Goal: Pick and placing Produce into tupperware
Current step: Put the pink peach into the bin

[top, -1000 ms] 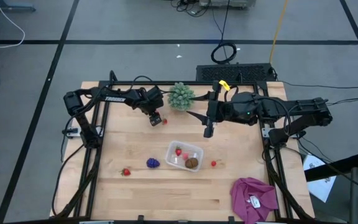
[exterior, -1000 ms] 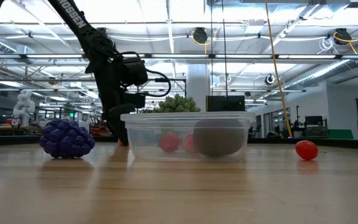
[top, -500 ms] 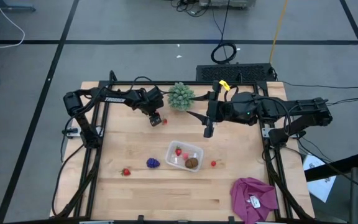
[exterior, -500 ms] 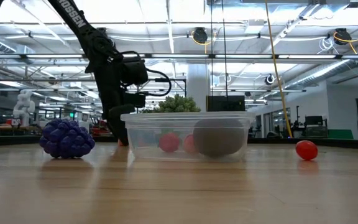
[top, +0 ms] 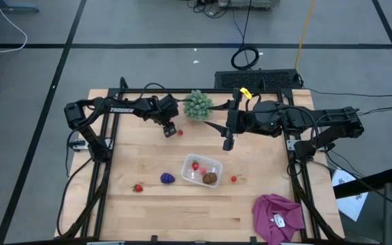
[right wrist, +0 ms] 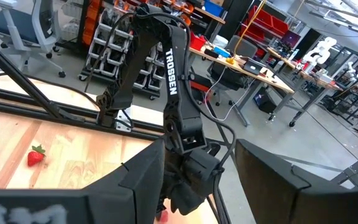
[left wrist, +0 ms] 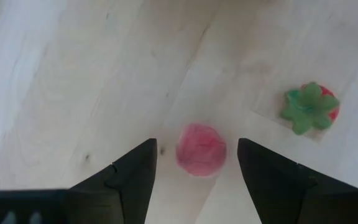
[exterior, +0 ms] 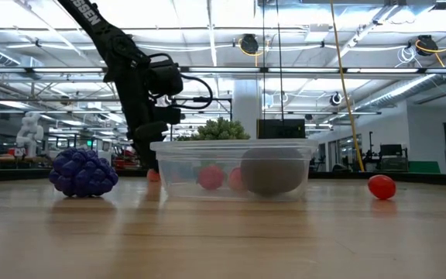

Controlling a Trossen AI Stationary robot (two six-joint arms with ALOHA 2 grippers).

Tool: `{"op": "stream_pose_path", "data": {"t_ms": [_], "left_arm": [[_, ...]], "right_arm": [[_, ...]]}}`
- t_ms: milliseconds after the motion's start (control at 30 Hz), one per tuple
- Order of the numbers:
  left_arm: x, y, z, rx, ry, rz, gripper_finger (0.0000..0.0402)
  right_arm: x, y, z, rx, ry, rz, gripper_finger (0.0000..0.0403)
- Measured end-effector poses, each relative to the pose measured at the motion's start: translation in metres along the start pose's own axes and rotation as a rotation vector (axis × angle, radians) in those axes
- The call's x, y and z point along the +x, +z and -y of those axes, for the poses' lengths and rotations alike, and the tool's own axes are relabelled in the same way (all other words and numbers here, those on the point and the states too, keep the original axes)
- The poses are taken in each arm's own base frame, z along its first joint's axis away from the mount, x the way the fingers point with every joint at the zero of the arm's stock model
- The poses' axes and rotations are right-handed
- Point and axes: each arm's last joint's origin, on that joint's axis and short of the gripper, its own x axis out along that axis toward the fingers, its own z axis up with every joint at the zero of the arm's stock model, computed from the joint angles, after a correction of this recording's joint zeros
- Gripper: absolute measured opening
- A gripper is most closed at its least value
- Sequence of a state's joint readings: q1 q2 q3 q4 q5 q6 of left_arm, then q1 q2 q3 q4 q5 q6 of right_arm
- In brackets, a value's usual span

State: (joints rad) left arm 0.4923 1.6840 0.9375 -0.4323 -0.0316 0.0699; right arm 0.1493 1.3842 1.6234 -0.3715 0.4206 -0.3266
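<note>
The left gripper (left wrist: 194, 163) hangs open and empty straight over a pink raspberry (left wrist: 201, 149) lying centred between its jaws at the table's far side, well apart from the tupperware (top: 202, 171), while the right gripper (top: 228, 143) waits open

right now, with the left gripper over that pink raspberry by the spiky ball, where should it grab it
Probably straight down from above, closing on the round sides of the raspberry. It lies free on the table, centred between the open fingers of the left gripper; a strawberry, leaves up, sits clear of it.
</note>
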Motion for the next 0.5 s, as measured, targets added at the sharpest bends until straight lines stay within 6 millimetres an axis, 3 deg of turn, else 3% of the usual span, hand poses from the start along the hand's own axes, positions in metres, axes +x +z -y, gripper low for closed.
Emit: {"op": "stream_pose_path", "data": {"t_ms": [500], "left_arm": [[0.0019,-0.0010,-0.0016,-0.010,-0.002,-0.015,0.0230]], "right_arm": [[0.0000,0.0000,-0.0001,0.000,0.002,0.000,0.0189]]}}
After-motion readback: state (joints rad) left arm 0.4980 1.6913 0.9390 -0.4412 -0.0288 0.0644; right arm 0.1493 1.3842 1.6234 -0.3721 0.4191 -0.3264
